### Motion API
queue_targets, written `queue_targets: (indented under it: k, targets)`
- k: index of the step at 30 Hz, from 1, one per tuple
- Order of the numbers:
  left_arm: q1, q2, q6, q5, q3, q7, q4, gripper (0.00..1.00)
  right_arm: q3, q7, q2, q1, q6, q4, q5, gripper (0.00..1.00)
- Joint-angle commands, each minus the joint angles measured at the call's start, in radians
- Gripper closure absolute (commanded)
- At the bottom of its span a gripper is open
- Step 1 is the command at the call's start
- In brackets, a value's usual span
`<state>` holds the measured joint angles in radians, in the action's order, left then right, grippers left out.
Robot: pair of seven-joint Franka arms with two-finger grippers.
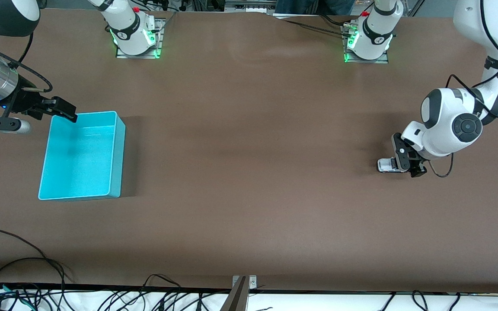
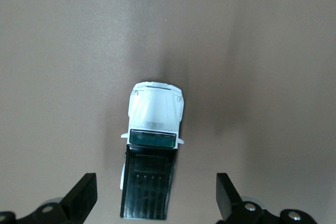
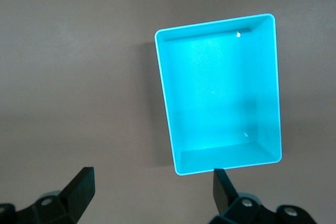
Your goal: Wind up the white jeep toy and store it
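The white jeep toy (image 1: 385,165) stands on the brown table toward the left arm's end, its wheels on the tabletop. My left gripper (image 1: 407,162) hangs low over it and is open. In the left wrist view the jeep (image 2: 153,129) shows its white hood and black rear roof, with the left gripper (image 2: 156,200) straddling the rear and one fingertip (image 2: 84,195) on each side, neither touching. The cyan bin (image 1: 117,155) sits empty toward the right arm's end. My right gripper (image 1: 52,110) hovers open by the bin's corner; in its wrist view the right gripper (image 3: 152,192) holds nothing beside the bin (image 3: 220,93).
Both arm bases (image 1: 136,34) (image 1: 368,39) stand along the table edge farthest from the front camera. Black cables (image 1: 24,268) and a metal bracket (image 1: 241,289) lie along the nearest edge. Bare brown tabletop (image 1: 249,151) stretches between the bin and the jeep.
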<state>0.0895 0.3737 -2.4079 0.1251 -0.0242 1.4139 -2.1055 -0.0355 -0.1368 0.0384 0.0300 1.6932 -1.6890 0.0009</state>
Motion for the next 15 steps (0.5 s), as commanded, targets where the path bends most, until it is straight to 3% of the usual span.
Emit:
queue_targets:
  k: [1, 10, 15]
  targets:
    - [0.01, 0.025, -0.037, 0.025, -0.003, 0.045, 0.01, 0.0, 0.002, 0.014, -0.008, -0.002, -0.001, -0.003, 0.007, 0.0]
    - [0.018, 0.056, -0.045, 0.025, -0.003, 0.086, 0.015, 0.02, 0.002, 0.005, -0.008, -0.002, -0.003, -0.003, 0.008, 0.0]
    - [0.016, 0.065, -0.066, 0.027, -0.002, 0.096, 0.013, 0.24, 0.002, 0.002, -0.008, -0.002, -0.003, -0.003, 0.007, 0.0]
